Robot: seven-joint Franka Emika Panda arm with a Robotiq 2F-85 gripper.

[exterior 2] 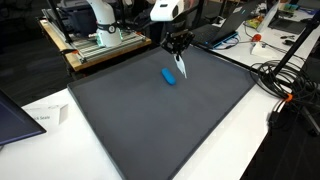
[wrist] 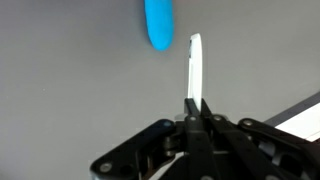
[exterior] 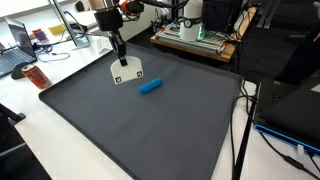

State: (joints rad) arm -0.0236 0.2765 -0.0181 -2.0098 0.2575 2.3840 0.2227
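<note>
the claw is pinched shut on a thin white piece. the wrist view shows the piece edge-on, its long axis running straight up the frame from the fingertips. just to its upper left a blue cylinder lies on the dark table, roughly parallel to it, rounded end pointing down the frame.

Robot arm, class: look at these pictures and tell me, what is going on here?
The arm's end effector is shut on a thin white card, held edge-on over a dark grey mat. A blue cylinder lies on the mat just beside the card, apart from it.
</note>
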